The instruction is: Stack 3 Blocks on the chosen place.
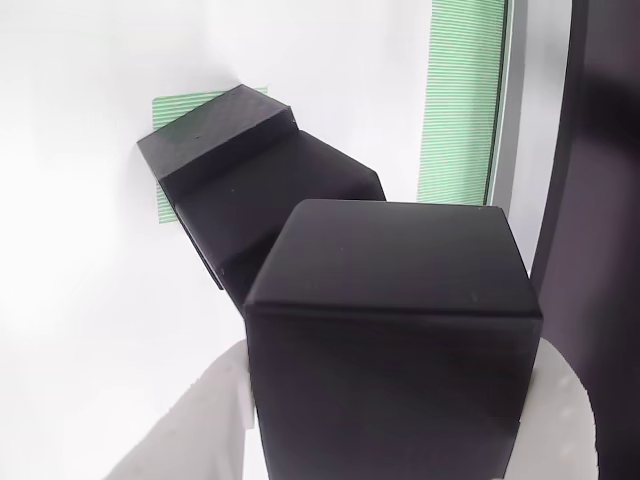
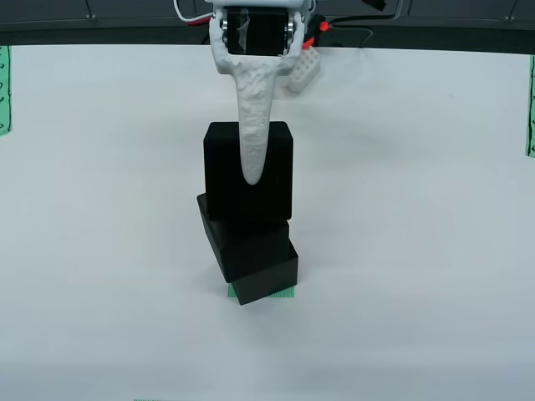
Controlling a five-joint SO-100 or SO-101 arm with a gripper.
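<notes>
While top black cube (image 2: 248, 171) sits clamped between white gripper (image 1: 390, 400) fingers (image 2: 253, 125), two lower black cubes (image 2: 255, 251) stand stacked beneath it, skewed, on green-striped square patch (image 1: 185, 103) (mostly hidden). Contact between held cube and stack: unclear, possibly touching. Nearby in wrist view: long green striped strip (image 1: 460, 100) with grey rail (image 1: 503, 110), dark panel (image 1: 600, 200). White tabletop (image 2: 418, 251) around.
</notes>
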